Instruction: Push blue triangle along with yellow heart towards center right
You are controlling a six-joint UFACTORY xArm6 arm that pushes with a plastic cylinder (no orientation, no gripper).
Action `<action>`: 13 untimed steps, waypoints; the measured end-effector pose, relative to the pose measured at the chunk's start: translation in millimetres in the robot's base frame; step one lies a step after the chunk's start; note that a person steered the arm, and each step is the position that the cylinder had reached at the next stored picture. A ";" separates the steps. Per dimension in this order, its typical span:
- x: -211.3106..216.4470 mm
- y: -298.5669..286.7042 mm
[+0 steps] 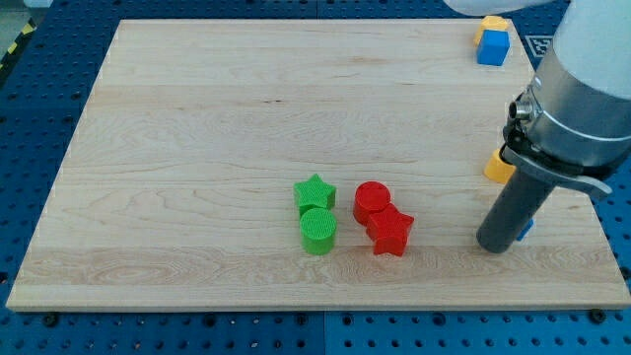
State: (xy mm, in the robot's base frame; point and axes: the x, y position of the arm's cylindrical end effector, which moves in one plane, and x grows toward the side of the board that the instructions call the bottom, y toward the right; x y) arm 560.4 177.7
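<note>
My tip (496, 247) rests on the board near the view's lower right. A small sliver of a blue block (526, 229), probably the blue triangle, shows just right of the rod and is mostly hidden behind it. A yellow block (498, 167), probably the yellow heart, sits above the tip and is partly covered by the arm's body. The tip appears to touch the blue block; the yellow block is a short way above it.
A green star (315, 191) and a green cylinder (317, 230) sit together at bottom centre. A red cylinder (372, 200) and a red star (390, 232) sit just right of them. A blue cube (493, 48) and a yellow block (494, 24) sit at the top right.
</note>
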 end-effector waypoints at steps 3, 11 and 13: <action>-9.6 17.8; -56.4 43.0; -66.8 56.2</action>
